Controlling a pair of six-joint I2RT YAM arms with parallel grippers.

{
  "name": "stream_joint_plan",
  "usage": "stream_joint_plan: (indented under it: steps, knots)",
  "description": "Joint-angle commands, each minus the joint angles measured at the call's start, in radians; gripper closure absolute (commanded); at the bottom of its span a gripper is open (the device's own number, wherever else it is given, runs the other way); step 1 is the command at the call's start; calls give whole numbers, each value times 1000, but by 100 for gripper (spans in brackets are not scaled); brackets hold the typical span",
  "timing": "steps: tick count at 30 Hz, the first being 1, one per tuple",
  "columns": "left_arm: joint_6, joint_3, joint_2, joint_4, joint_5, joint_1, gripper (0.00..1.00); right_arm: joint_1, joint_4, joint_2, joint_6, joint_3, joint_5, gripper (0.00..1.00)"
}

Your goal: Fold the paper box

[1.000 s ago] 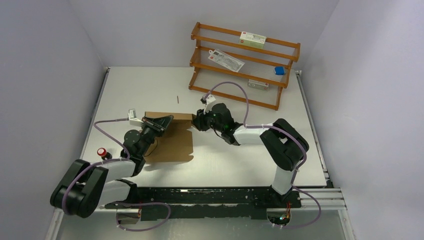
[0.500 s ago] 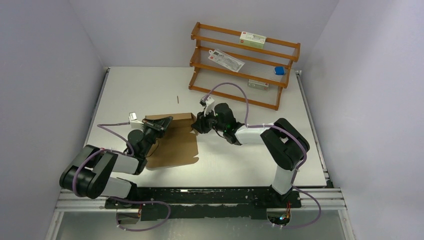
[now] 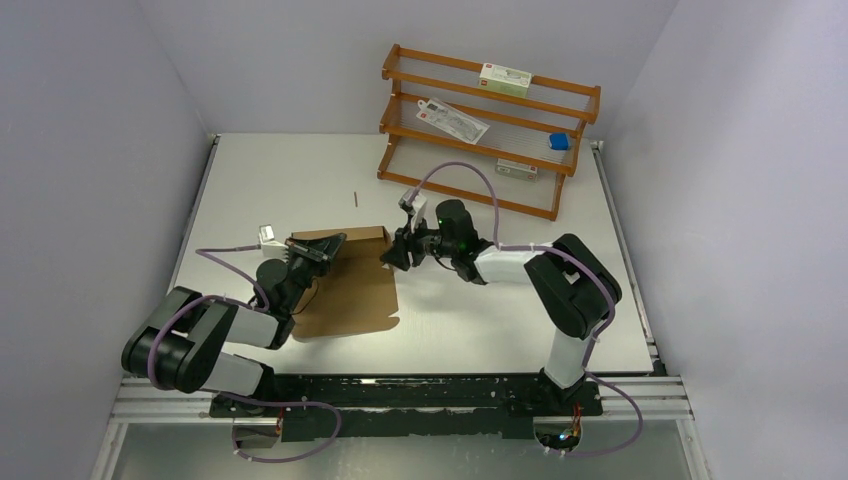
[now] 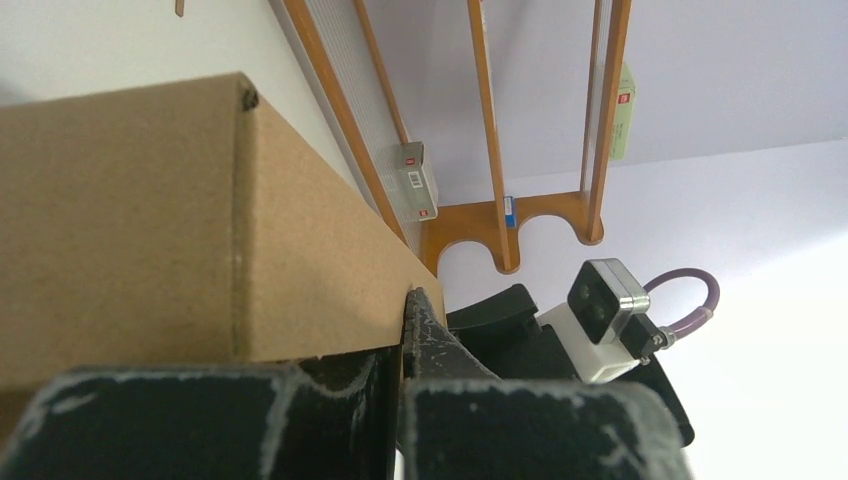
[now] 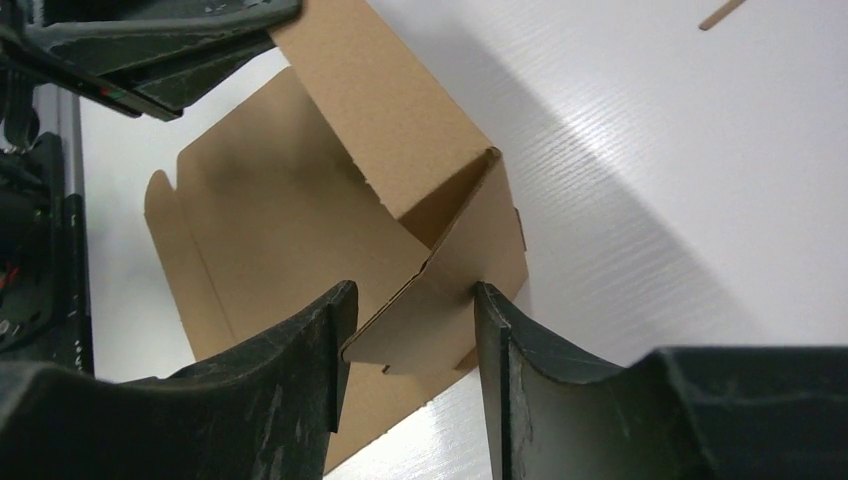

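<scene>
Part-folded paper box (image 3: 350, 285) between the two grippers, centre-left of the overhead view.
Its back wall stands upright. The left gripper (image 3: 318, 247) is clamped tight on that wall's middle. The right gripper (image 5: 412, 300) stands half-open around the right corner flap, its fingers (image 5: 300, 400) just touching the flap. The cardboard is plain brown — no print.

Open table (image 3: 480, 320) lies right of the paper box (image 3: 350, 290); rack (image 3: 480, 147) stands behind.
</scene>
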Motion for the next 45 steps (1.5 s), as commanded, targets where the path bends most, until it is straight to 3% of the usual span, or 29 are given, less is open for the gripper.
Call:
stream_joint_plan:
  steps: [1, 16, 25, 34, 45]
  knots:
    - [71, -2, 18, -91, 17, -1, 95, 2, -27, -2, -41, 44, -120, 49]
    - [52, 2, 133, 7, 75, 11, 95, -20, -220, -29, -199, 95, -254, 46]
    - [62, 10, 112, -25, 91, 18, 95, -22, -413, 8, -392, 201, -255, 48]
    - [75, 23, 94, -55, 110, 22, 95, -20, -437, -1, -549, 208, -230, 53]
    - [57, 31, 115, -27, 149, 23, 95, 17, -265, 4, -470, 161, -36, 73]
